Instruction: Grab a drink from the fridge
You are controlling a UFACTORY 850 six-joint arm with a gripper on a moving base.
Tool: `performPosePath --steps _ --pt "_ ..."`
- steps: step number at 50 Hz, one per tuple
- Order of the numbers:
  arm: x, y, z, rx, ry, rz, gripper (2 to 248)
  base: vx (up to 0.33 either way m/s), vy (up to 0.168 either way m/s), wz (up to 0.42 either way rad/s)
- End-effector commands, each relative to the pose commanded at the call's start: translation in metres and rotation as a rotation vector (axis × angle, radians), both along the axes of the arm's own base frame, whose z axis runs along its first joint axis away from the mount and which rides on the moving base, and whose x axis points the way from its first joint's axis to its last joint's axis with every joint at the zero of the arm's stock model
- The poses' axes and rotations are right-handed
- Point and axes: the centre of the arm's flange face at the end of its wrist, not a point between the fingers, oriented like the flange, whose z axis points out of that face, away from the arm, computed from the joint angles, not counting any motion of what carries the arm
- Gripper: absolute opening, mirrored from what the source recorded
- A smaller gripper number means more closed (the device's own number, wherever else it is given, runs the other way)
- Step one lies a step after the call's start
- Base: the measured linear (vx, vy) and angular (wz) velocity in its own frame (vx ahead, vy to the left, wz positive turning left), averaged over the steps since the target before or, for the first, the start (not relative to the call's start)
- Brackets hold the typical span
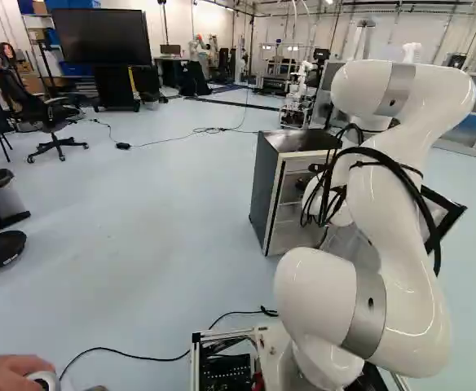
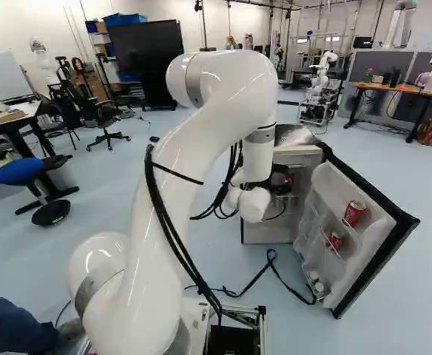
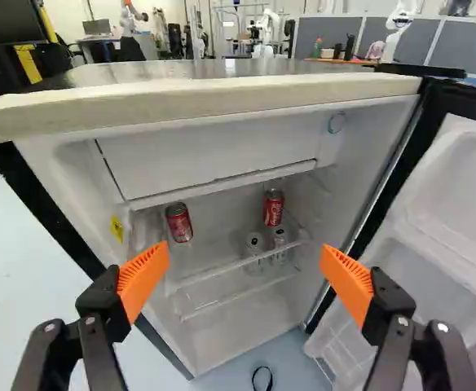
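Your fridge [image 3: 213, 106] stands with its door [image 2: 393, 214] swung wide, so the opening part of the job is done; the grasp and the removal are what you have left. Your hand [image 3: 245, 252] is open, its two orange pads spread well apart with nothing held between them, and it faces the compartment from outside. The drinks are all in place: inside, one red can [image 3: 179, 222] stands on the side away from the door, and a second red can [image 3: 273, 208] stands nearer the door side, with two pale cans [image 3: 255, 244] [image 3: 280, 238] close by it. Two more red cans [image 2: 354, 213] [image 2: 335, 239] sit in the door's racks. Judging by how the hand points, you are going for one inside, though you can't tell which yet. I'd call it roughly midway: you need to pick a can, line up, reach in over the clear shelf [image 3: 238, 265], close on it, lift, and back out. Mind the shelf edge and the side wall, since the spread fingers could catch on either.
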Motion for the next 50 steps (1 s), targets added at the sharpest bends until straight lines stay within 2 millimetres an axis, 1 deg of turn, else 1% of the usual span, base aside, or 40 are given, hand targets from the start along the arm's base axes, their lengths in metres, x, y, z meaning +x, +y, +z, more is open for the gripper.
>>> performPosePath --steps 9,50 --pt "0.012 -0.002 -0.013 0.0 0.0 0.013 247 0.0 0.0 0.0" --pt "0.039 -0.009 -0.071 0.015 0.022 -0.014 247 0.0 0.0 0.0"
